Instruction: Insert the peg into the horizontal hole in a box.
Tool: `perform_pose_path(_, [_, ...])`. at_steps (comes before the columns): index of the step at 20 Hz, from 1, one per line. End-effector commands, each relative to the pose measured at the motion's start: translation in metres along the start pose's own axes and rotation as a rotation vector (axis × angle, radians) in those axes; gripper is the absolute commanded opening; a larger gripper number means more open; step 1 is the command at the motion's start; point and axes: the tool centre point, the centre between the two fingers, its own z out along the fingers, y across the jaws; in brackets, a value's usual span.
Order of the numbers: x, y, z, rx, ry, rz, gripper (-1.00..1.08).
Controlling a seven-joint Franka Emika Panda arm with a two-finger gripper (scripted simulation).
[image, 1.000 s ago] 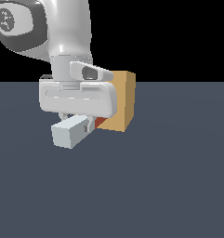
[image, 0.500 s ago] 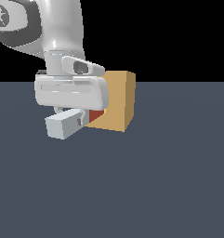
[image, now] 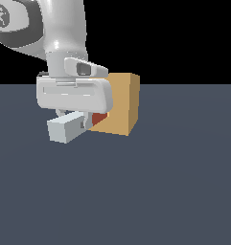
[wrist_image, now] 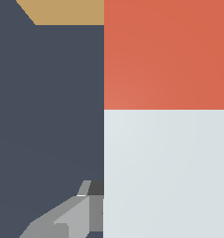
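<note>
I see the tool (image: pixel 71 125) clamping the peg (image: pixel 65 128), now nearer the box (image: pixel 121 103); red tip nears its face, insertion looks close.

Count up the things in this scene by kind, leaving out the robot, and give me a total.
Pegs: 1, the peg, grey-white with a red-orange end, held in the claw
Boxes: 1, the tan box
Total: 2

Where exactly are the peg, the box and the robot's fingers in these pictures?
peg (image: pixel 64 128): exterior view, its pale grey end face.
box (image: pixel 126 103): exterior view, its tan side face.
fingers (wrist_image: pixel 69 218): wrist view, the grey finger beside the peg.
</note>
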Motion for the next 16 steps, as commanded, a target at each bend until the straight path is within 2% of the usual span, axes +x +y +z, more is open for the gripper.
perform_pose_path(1, [0.001, 0.002, -0.003, -0.006, 0.003, -0.001, -1.00])
perform_pose_path(9, [0.013, 0.000, -0.001, -0.002, 0.001, 0.000, -1.00])
perform_pose_path(16, [0.060, -0.001, -0.002, -0.003, 0.002, 0.000, -1.00])
